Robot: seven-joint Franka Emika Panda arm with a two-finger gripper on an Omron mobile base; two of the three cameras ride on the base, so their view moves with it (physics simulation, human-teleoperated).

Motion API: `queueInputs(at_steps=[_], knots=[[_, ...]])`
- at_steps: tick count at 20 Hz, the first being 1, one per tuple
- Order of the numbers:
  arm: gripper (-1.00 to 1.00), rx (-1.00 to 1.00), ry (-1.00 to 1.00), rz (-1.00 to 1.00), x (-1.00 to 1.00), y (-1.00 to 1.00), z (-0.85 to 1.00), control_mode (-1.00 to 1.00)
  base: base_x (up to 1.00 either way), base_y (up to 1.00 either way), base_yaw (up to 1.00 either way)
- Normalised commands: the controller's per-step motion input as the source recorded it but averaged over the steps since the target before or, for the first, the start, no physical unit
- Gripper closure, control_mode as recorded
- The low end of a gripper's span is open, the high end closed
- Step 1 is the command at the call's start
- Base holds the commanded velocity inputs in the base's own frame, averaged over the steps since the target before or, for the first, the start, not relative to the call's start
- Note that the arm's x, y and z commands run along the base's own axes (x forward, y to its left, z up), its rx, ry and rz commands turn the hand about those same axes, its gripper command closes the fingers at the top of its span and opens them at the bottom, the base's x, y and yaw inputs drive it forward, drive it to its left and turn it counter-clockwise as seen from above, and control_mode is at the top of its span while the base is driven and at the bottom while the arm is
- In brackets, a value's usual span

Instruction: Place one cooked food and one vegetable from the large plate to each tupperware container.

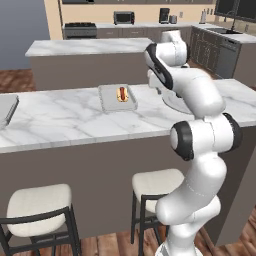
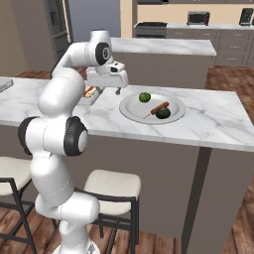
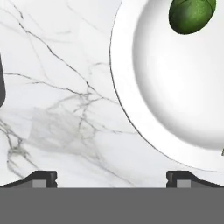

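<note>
Left tray: a shallow rectangular pale grey tupperware container (image 1: 118,97) with rounded corners lies on the marble counter (image 1: 60,120), holding one hot dog (image 1: 121,93) near its middle
Second tray: another tupperware corner (image 1: 7,110) shows at the far left edge of the counter; its contents cannot be told
Gripper: the gripper (image 2: 110,90) hangs above the counter between the hot dog tray and the large plate, fingers spread wide and holding nothing
Large plate: the large plate (image 2: 130,110), round, smooth and pale with a raised rim, sits just right of the gripper
Plate contents: a green lime-like vegetable (image 2: 144,97), a skewered sausage (image 2: 159,107) and a darker green vegetable (image 2: 163,113)
Counter: white marble with grey veins
</note>
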Motion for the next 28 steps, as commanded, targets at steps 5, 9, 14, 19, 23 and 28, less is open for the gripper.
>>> queueInputs(at_steps=[5,9,14,19,23,28], knots=[[-1.0,0.23,0.04,0.0,0.12,-0.46,0.12,-1.0,0.0,0.0,0.0],[-1.0,0.08,0.01,0.0,0.09,-0.18,0.19,-1.0,0.0,0.0,0.0],[-1.0,-0.03,-0.03,0.0,0.12,-0.17,-0.01,-1.0,0.0,0.0,0.0],[-1.0,-0.18,-0.09,0.0,0.08,-0.27,-0.26,-1.0,0.0,0.0,0.0],[-1.0,-0.24,-0.2,0.0,0.0,-0.22,-0.28,-1.0,0.0,0.0,0.0],[-1.0,-0.04,-0.35,0.0,0.09,-0.22,-0.05,-1.0,0.0,0.0,0.0]])
